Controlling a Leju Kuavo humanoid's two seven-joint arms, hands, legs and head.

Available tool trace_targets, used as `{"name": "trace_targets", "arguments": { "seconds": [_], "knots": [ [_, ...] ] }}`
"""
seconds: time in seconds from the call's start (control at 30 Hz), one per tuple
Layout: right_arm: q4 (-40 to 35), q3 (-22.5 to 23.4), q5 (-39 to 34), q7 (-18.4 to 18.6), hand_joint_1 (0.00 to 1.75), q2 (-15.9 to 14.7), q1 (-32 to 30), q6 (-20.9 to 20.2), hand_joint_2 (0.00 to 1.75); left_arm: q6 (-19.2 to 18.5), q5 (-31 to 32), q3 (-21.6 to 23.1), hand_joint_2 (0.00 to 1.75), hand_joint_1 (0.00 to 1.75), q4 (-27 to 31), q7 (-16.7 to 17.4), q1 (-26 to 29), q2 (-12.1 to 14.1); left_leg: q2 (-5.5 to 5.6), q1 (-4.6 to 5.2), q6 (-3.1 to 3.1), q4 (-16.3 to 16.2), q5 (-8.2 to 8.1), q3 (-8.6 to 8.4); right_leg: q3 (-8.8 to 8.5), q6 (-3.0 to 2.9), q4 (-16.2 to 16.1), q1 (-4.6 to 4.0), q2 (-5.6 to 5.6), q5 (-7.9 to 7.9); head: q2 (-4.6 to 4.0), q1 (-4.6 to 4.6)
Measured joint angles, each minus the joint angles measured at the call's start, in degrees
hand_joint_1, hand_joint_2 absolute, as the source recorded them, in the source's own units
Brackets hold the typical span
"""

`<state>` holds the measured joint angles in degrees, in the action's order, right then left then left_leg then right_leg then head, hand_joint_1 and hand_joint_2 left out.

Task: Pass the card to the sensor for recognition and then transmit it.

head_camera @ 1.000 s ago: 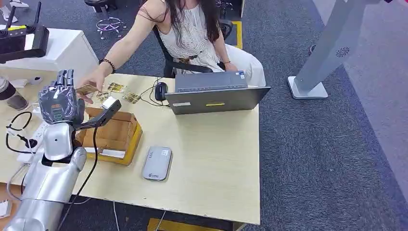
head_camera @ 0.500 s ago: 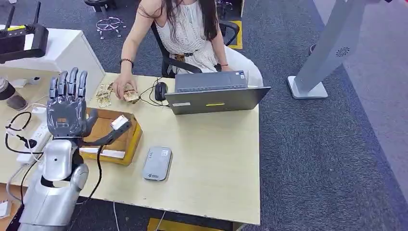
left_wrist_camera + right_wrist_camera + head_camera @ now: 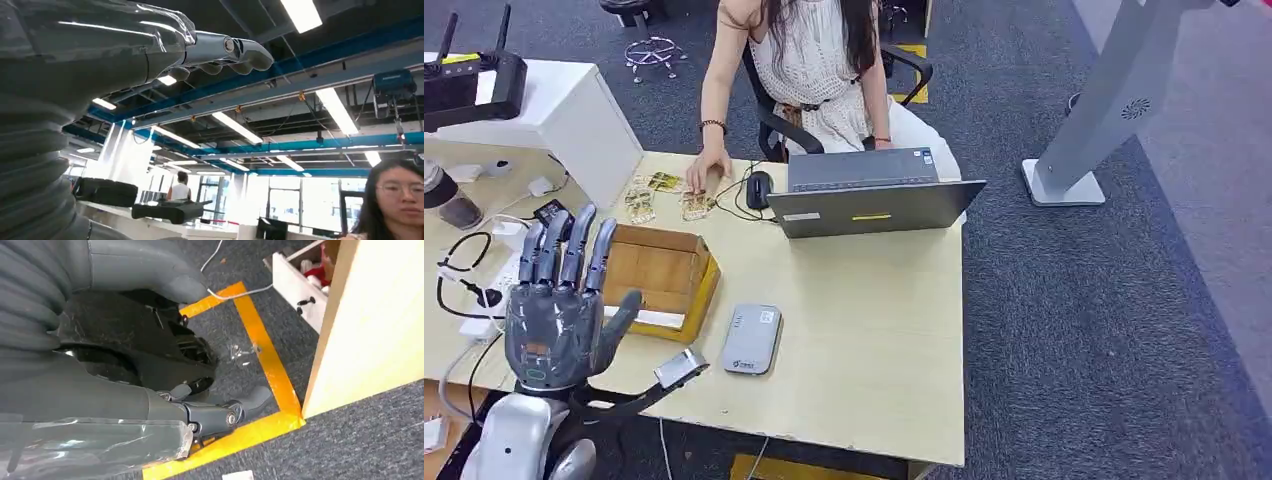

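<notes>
Fingers [image 3: 564, 250] of left hand [image 3: 559, 320] spread, released, above pale wooden desk [image 3: 864, 300] on grey carpet [image 3: 1104, 300].

Pale wooden worktop [image 3: 864, 330]; brown open cardboard box [image 3: 659, 275]; flat silver-grey sensor device [image 3: 751, 340]; grey open laptop [image 3: 874, 195]; dark grey speckled carpet floor [image 3: 1084, 330].
</notes>
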<state>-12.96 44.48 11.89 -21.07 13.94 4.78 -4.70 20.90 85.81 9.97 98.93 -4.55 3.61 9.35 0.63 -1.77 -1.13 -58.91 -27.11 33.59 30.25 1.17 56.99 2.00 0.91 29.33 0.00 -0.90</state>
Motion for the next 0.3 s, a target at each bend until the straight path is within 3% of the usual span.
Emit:
{"name": "trace_targets", "arguments": {
  "seconds": [0.1, 0.2, 0.23, 0.3],
  "knots": [
    [0.0, 1.8, -2.1, -0.1, 0.00, 0.0, -0.4, -0.1, 1.75, 4.7, -6.2, -0.4, 1.75, 0.00, 4.1, -3.4, 7.9, -0.1, -0.18, 0.02, 0.01, 0.0, -0.12, 0.00, 0.04, 0.02, 0.0, 0.01, 0.20, 0.03, 0.00, 0.00],
    [0.0, 3.5, -2.5, -0.5, 0.00, -0.1, -0.8, 0.1, 1.75, 6.4, -21.6, -4.2, 1.75, 0.00, 7.0, -10.4, 16.9, -1.2, -0.17, 0.01, 0.01, 0.0, -0.27, -0.01, 0.07, 0.07, -0.1, 0.01, 0.19, 0.15, 0.00, 0.00],
    [0.0, 3.9, -2.5, -0.5, 0.00, -0.1, -1.0, 0.1, 1.75, 4.6, -27.3, -7.3, 1.75, 0.00, 7.2, -15.5, 18.8, -2.9, -0.13, 0.01, 0.03, 0.0, -0.28, 0.00, 0.08, 0.10, -0.1, 0.02, 0.15, 0.17, 0.00, -0.04],
    [0.0, 4.7, -2.0, 0.1, 0.00, -0.4, -1.3, 0.7, 1.75, -4.7, -38.6, -16.1, 1.75, 0.00, 6.0, -25.8, 19.1, -7.5, 0.06, 0.01, 0.03, 0.0, -0.28, 0.03, 0.13, 0.20, -0.1, 0.02, -0.09, 0.27, 0.00, 0.04]
  ]
}}
